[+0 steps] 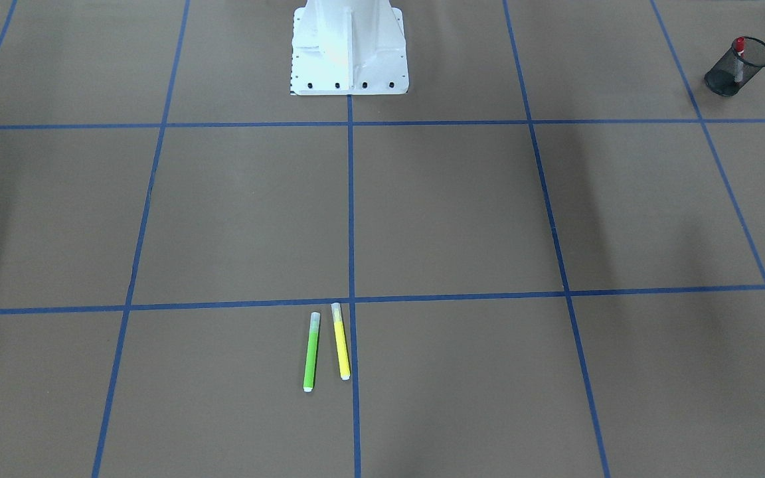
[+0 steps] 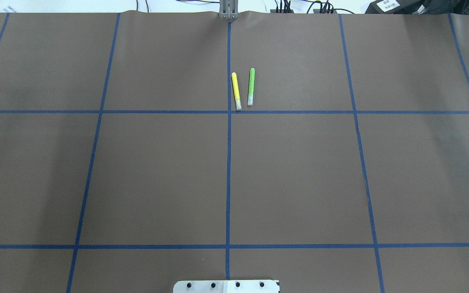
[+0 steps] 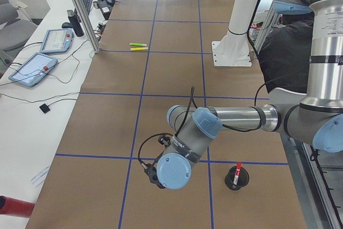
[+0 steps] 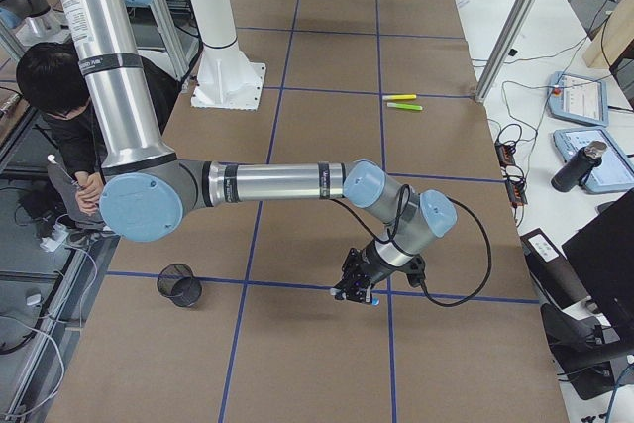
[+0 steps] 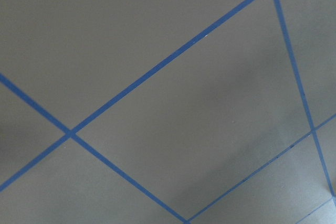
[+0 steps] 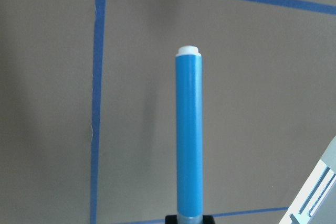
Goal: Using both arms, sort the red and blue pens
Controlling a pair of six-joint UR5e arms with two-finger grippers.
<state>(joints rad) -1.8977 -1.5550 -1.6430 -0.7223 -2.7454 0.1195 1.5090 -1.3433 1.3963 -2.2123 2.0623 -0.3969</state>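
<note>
The blue pen (image 6: 189,135), a blue barrel with a white tip, stands straight out from my right gripper (image 6: 190,220), which is shut on its lower end. In the exterior right view that gripper (image 4: 355,291) hangs well above the table beside a tape crossing. The red pen (image 1: 740,46) stands upright in a black mesh cup (image 1: 731,73); the same pen (image 3: 238,167) shows in the exterior left view. My left gripper (image 3: 153,174) hovers to the left of that cup; I cannot tell whether it is open or shut. The left wrist view holds only table and tape.
A green marker (image 1: 311,352) and a yellow marker (image 1: 340,342) lie side by side near the table's far middle. Another black mesh cup (image 4: 179,285) stands on my right side. The white pedestal (image 1: 349,46) is at the robot's edge. A person (image 4: 50,96) crouches beside the table.
</note>
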